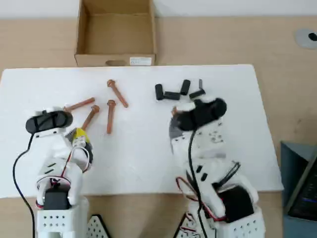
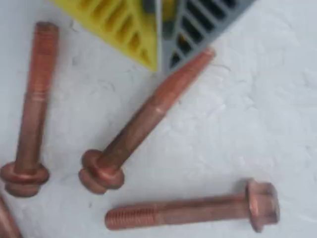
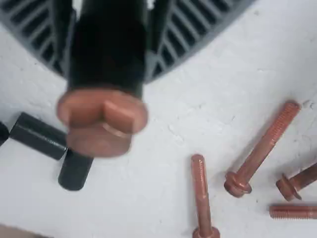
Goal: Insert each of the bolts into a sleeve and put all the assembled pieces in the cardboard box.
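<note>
Bolts (image 1: 110,116), four loose, and four black sleeves (image 1: 172,95) lie on the white mat (image 1: 148,153) in front of the cardboard box (image 1: 116,59). Right gripper (image 3: 108,69) clamps a fifth sleeve (image 3: 106,34) with a bolt head (image 3: 101,121) showing. Left gripper (image 2: 158,54) is closed and empty, beside one bolt's tip.

- bolts (image 1: 110,116): coppery orange
- every sleeve (image 1: 172,95): plain black
- box (image 1: 79,34): brown
- mat (image 1: 138,158): white
- table (image 1: 287,74): tan
- left gripper (image 2: 159,62): half yellow, half grey, ribbed
- right gripper (image 3: 106,59): grey, ribbed too
- arms (image 1: 210,144): white, black cables
</note>
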Motion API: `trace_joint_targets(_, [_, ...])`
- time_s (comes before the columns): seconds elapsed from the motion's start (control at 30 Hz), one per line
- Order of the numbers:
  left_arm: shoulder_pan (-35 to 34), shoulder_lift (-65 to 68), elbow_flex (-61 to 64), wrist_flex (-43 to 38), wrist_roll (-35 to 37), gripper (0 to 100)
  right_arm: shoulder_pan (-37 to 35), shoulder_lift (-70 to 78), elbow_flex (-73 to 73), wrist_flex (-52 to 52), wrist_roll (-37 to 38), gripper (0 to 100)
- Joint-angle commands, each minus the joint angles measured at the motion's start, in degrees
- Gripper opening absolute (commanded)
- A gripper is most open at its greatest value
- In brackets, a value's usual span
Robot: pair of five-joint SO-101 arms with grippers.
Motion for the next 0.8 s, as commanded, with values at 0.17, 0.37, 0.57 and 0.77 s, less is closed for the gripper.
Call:
trace_joint_targets(0.17, [-0.2, -0.2, 1.5, -5.5, -0.4, 0, 0.7, 24.0, -20.1, -8.3, -0.4, 0.9])
trace_joint_targets(0.37, [-0.1, -0.1, 1.5, 2.6, -0.3, 1, 0.7, 40.4, -30.9, -13.4, -0.1, 0.9])
trace_joint_targets(0.57, [-0.7, -0.2, 1.5, 3.1, 0.0, 1, 0.7, 55.5, -42.9, -16.3, 0.0, 1.0])
trace_joint_targets(0.77, [-0.7, -0.2, 1.5, 3.1, 0.0, 1, 0.7, 71.2, -55.3, -22.8, 5.9, 1.0])
